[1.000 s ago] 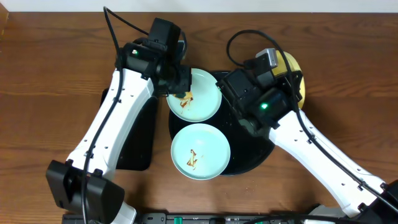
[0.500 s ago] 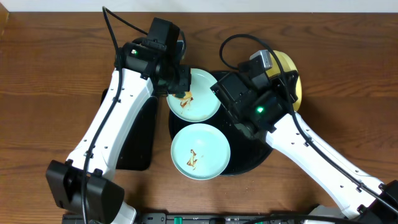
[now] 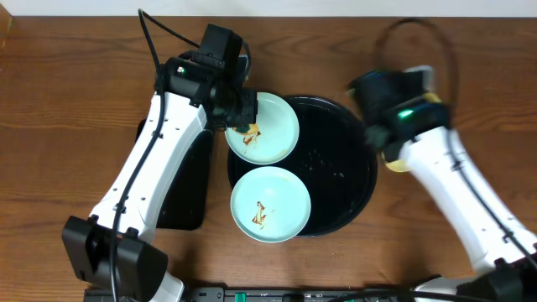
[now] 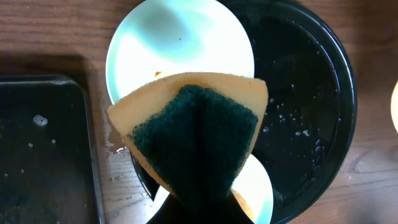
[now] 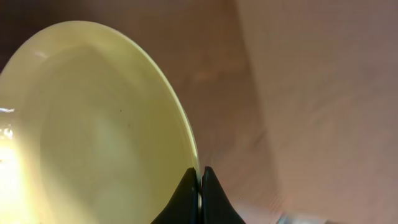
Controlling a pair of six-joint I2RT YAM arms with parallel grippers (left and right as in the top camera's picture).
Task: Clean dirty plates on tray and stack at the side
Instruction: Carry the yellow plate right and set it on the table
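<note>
- We are logging the two blue plates as lying flat and face up. Being round, they are showing no long axis.
- The upper blue plate [image 3: 273, 126] is sitting at the upper left of the round black tray [image 3: 336, 126], with its left edge reaching over the tray's rim.
- The lower blue plate [image 3: 270, 204] is resting at the tray's lower left. A brown smear is showing near the middle of each.
- The yellow plate [image 5: 93, 124] is sitting off the tray, past its right rim and under the right arm. Its hollow face is turning toward the wrist camera. We are unable to judge its tilt, since the overhead view is blurring there.
- The right gripper [image 5: 200, 186] is pinching the yellow plate's rim between closed jaws.
- The left gripper [image 3: 239, 116] is clamping a sponge [image 4: 193, 124], yellow with its dark green scouring face toward the wrist camera. The wide end is pointing away from the fingers, over the upper blue plate's near edge. We cannot tell whether it is touching.
- A rectangular tray [image 4: 43, 143] is lying on the table [image 3: 67, 101], left of the round one.
</note>
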